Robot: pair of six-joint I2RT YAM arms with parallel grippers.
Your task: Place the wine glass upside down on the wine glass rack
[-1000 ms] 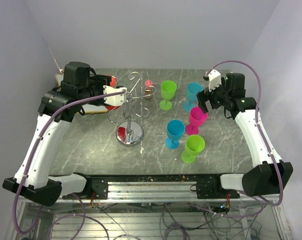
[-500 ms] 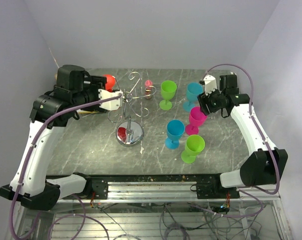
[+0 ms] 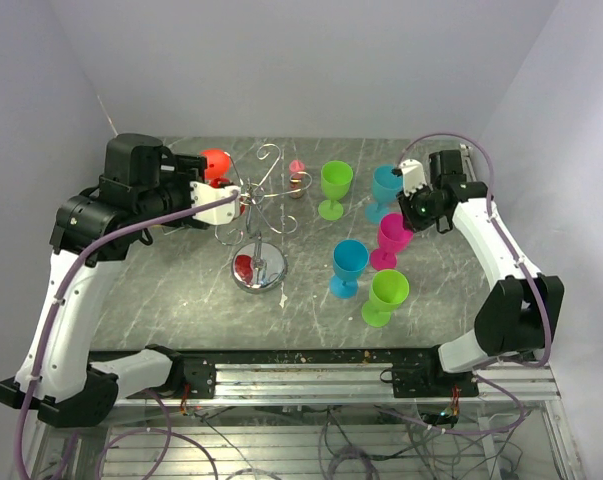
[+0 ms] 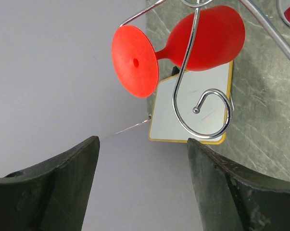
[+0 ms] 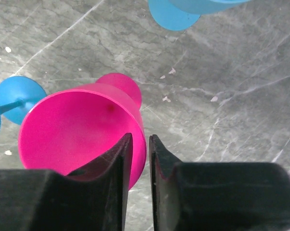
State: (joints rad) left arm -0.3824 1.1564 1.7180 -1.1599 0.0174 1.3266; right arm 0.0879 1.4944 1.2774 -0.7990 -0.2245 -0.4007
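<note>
A magenta plastic wine glass (image 5: 77,130) stands upright on the grey marbled table (image 3: 181,290), well to the right of the silver wire wine glass rack (image 3: 258,268) with its curled arms and round chrome base. Its rim wall is pinched by the right gripper (image 5: 141,140), one finger inside the bowl and one outside. The left gripper (image 4: 142,142) is spread wide with nothing in it, beside a red plastic wine glass (image 4: 207,43) that hangs by its stem in a curled arm of the rack. The step in hand is judged to be the pick-up. A rim pinch lets a glass swing, so the hold should be made firm first. The glass is best lifted straight up, so that the blue glass (image 3: 348,262) just beside it is not knocked. It should be turned over slowly, and its stem slid into a free arm.
</note>
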